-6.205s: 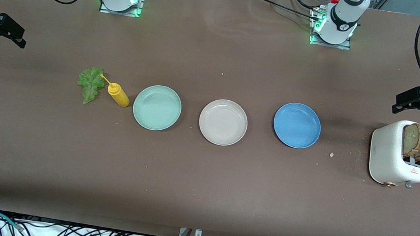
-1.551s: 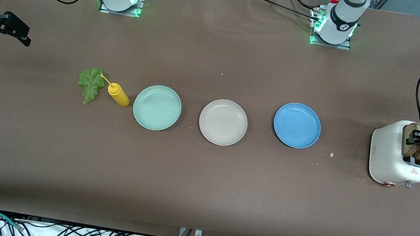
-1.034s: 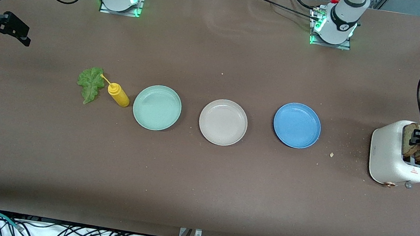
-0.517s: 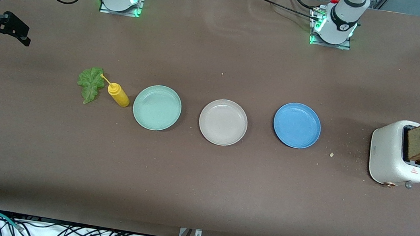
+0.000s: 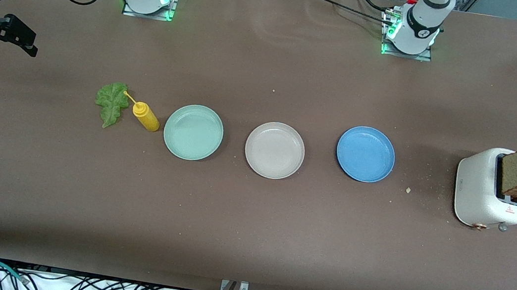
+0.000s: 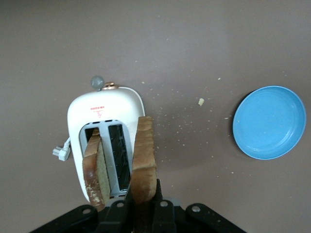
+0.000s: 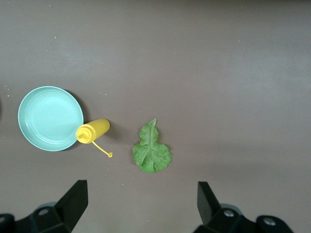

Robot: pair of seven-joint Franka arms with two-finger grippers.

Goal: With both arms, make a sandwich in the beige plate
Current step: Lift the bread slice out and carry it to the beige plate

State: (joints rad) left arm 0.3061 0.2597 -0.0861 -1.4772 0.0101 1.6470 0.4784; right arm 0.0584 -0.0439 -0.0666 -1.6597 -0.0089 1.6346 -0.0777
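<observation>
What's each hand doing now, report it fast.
Left hand: closed on a bread slice above the toaster.
Right hand: open, empty, above the lettuce leaf.

The counter (image 5: 248, 223) is showing a matt brown covering, smooth and dusted with pale crumbs below the left gripper's fingers (image 6: 121, 211), which are looking like matt black plastic. Between them a bread slice (image 6: 144, 162) is showing a rough, porous tan crumb and a darker crust. The toaster (image 5: 479, 194) beneath is looking like satin cream-white plastic, finely speckled. The three plates, mint (image 5: 193, 132), beige (image 5: 275, 150) and blue (image 5: 365, 154), are gleaming softly. The lettuce leaf (image 7: 152, 150) is looking ruffled and veined, beside a smooth yellow plastic bottle (image 7: 93, 131).
</observation>
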